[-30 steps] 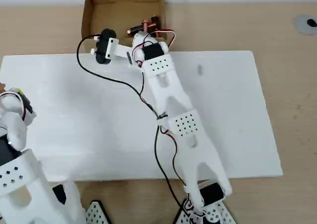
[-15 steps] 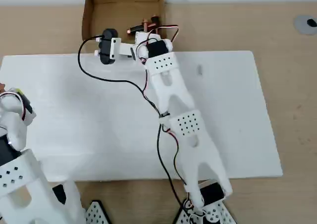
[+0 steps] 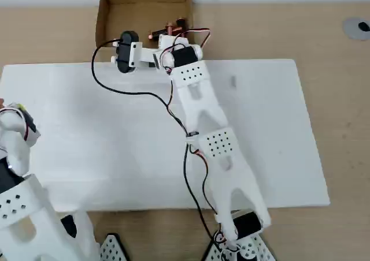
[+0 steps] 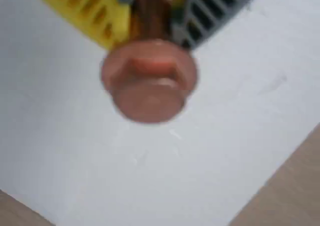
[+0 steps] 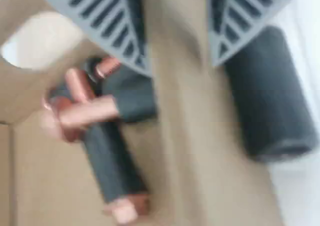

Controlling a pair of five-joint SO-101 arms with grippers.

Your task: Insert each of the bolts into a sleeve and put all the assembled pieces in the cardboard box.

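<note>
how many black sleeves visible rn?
3. First sleeve and second sleeve lie in the cardboard box with copper bolts. Third sleeve lies outside the box wall. The right arm may hide others.

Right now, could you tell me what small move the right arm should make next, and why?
Probably shift the open right gripper across the wall of the cardboard box onto the loose dark grey cylindrical sleeve outside it and close on it: the left gripper holds a copper flanged bolt with no sleeve.
</note>
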